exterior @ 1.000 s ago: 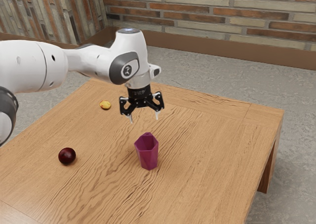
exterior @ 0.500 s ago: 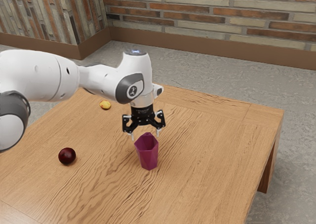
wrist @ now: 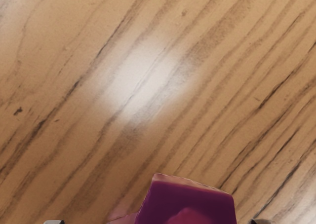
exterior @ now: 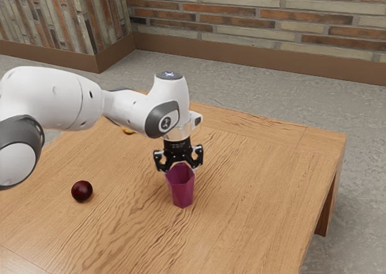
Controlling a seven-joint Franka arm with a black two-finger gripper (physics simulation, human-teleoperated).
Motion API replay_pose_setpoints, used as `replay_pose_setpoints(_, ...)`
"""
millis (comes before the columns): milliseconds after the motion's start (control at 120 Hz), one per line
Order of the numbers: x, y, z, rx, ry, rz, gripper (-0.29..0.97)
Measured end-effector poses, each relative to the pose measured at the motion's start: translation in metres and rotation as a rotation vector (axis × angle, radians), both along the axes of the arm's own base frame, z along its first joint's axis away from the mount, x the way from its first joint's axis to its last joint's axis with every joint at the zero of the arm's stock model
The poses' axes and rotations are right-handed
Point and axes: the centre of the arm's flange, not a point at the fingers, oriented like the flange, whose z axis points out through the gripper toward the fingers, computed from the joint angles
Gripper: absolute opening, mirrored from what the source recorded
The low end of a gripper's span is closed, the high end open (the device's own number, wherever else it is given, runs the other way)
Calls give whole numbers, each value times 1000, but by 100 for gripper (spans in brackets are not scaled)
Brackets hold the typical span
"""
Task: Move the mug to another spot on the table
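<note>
Exterior view: gripper [exterior: 179, 167] wide open astride rim of purple mug [exterior: 181, 191], no grasp.

An indoor room is suggested by brick walls [exterior: 253, 14] at ten and twelve o'clock, wooden skirting [exterior: 271, 58], a grey floor [exterior: 313, 102] and a low wooden table [exterior: 265, 165].

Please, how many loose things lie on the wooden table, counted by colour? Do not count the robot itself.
Purple: 1, the purple faceted mug
Dark red: 1, the dark red round fruit
Yellow-orange: 1, the small yellow-orange piece, partly hidden behind the white arm
Total: 3 things on the wooden table
</note>
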Motion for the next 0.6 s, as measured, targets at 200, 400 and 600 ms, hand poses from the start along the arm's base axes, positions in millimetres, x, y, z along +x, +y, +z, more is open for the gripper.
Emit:
replay_pose_setpoints(200,1,0,3,3,-8,4,32)
replay_pose_setpoints(400,1,9,10,9,-3,16,14)
replay_pose_setpoints(600,11,19,46,-11,22,51,6)
